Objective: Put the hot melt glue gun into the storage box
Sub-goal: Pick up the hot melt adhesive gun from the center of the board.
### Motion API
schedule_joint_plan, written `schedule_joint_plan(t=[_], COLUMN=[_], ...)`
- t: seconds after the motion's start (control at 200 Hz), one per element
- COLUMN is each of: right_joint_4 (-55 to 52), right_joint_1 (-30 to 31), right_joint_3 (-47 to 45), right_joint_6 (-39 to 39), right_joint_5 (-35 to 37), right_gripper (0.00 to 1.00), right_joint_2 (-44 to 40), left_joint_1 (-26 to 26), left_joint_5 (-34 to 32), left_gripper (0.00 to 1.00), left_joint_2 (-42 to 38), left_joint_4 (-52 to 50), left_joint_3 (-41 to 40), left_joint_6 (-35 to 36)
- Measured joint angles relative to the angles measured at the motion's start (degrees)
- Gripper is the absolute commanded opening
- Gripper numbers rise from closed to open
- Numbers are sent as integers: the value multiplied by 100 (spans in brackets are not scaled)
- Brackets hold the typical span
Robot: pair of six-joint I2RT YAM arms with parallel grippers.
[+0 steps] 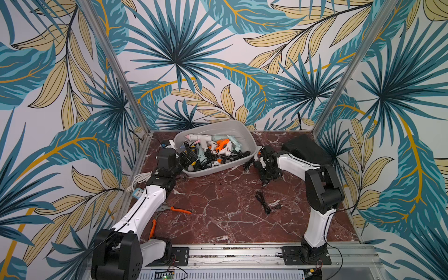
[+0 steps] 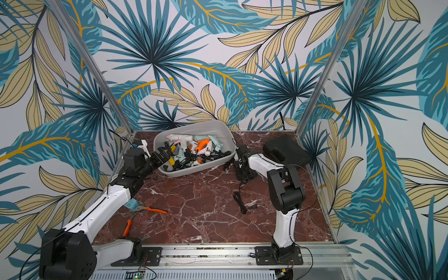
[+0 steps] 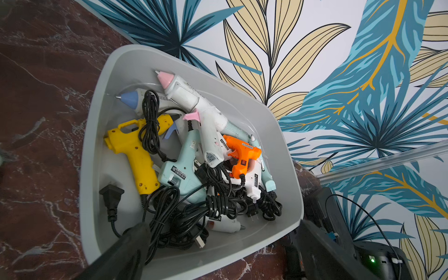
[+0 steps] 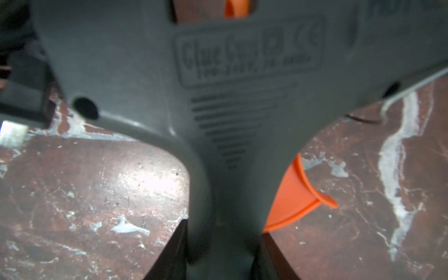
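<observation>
In both top views I look down from high at the front, across the whole table toward the back wall. My left wrist camera hangs close above the storage box, which the top views also show. My right wrist camera sits tight against the glue gun.

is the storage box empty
No, the storage box holds a yellow glue gun, an orange glue gun and others with black cords.

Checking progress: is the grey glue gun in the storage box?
Out: the grey glue gun is over bare table, beside the storage box.
</observation>
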Motion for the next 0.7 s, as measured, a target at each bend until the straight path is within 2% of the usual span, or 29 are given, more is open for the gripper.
schedule_joint_plan(t=[0.14,0.315,0.526,0.656,0.701], right_joint_4=[129,505,1215,1502,1593], right_joint_1=[4,79,369,586,667], right_joint_3=[-380,-914,-1311,-1357,-1357], right_joint_6=[-173,-455,-811,-992,-1049], right_joint_5=[68,37,-155,-295,-323], right_gripper=[7,6,6,6,6], right_joint_2=[-505,-1707,-2959,-3388,-3491], left_joint_1=[-153,-407,-977,-1366,-1495], left_joint_5=[168,627,1217,1744,1912], left_gripper=[100,100,98,97,100], left_joint_2=[55,313,693,1032,1172], left_joint_4=[-31,-133,-398,-546,-629], left_joint_3=[138,632,1408,1897,2098], left_joint_6=[26,129,407,568,627])
